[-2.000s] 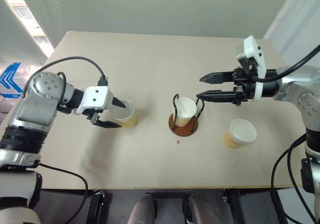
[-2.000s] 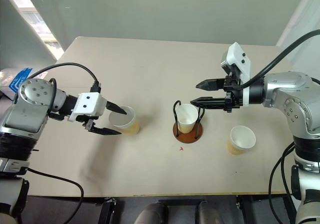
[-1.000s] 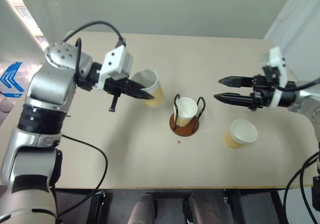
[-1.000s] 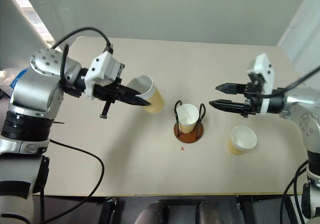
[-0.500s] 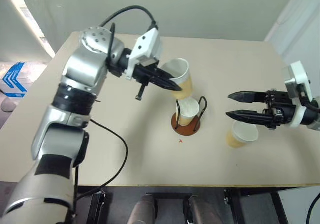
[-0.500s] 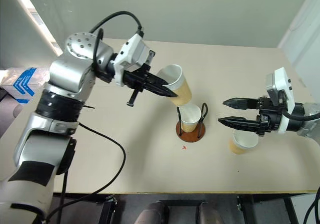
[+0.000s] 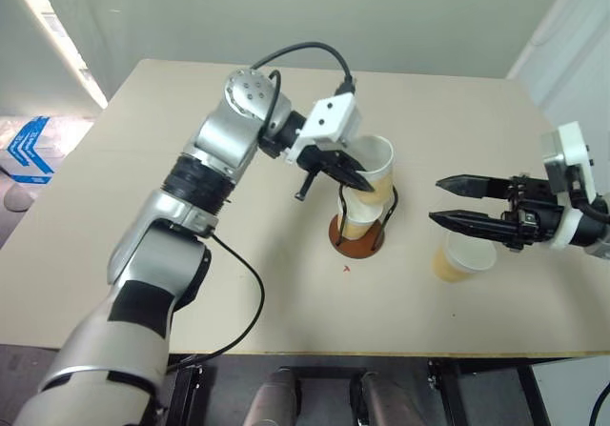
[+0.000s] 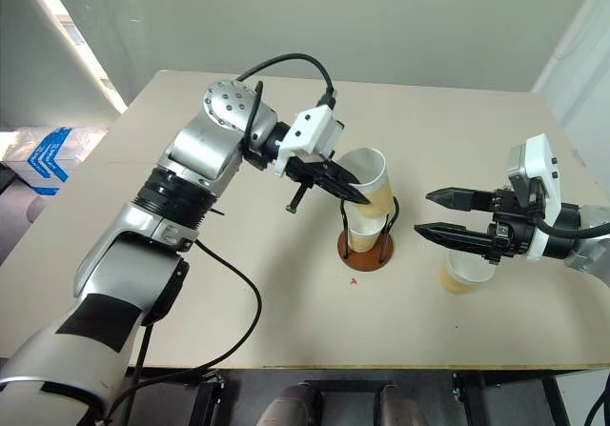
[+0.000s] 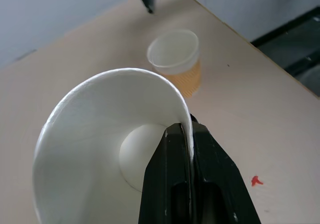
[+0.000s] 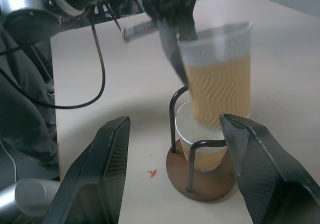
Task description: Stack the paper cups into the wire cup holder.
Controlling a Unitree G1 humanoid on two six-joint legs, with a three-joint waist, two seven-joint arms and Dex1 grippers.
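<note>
My left arm reaches across, fingers pinching a cup upright, mouth up, over the holder's cup. Right fingers spread, level.

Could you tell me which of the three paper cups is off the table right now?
The cup pinched by its rim in the left gripper, held above the wire cup holder. One cup sits in the holder; the third stands on the table.

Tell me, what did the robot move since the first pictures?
The left claw pinched the cup by its rim, lifted it off the table and carried it over the cup already in the wire holder. The right claw pulled back, open. The third cup stayed put.
</note>
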